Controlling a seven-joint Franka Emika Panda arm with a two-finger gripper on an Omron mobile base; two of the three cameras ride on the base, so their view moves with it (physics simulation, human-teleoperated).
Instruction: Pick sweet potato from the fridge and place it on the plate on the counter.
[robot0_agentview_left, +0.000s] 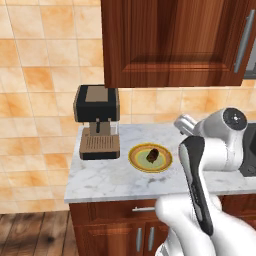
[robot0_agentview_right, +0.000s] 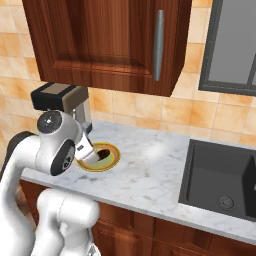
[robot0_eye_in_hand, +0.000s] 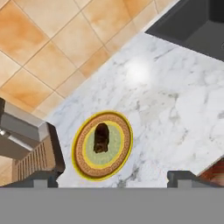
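Observation:
The sweet potato (robot0_eye_in_hand: 101, 138), a small dark brown lump, lies in the pale green centre of the plate (robot0_eye_in_hand: 78, 154) with the yellow-orange rim. The plate rests on the marble counter (robot0_eye_in_hand: 175, 109) beside the coffee machine. My gripper (robot0_eye_in_hand: 113, 178) hangs above the plate, open wide, its two dark fingertips far apart with nothing between them. From the left base view the sweet potato (robot0_agentview_left: 152, 154) sits on the plate (robot0_agentview_left: 136, 161), clear of the arm. In the right base view my hand covers part of the plate (robot0_agentview_right: 114, 159). The fridge is out of view.
A black and tan coffee machine (robot0_agentview_left: 97, 122) stands just left of the plate. A dark sink (robot0_agentview_right: 220, 177) is set into the counter (robot0_agentview_right: 150, 167) to the right. Reddish-brown wall cabinets (robot0_agentview_left: 175, 40) hang overhead, above the tiled wall.

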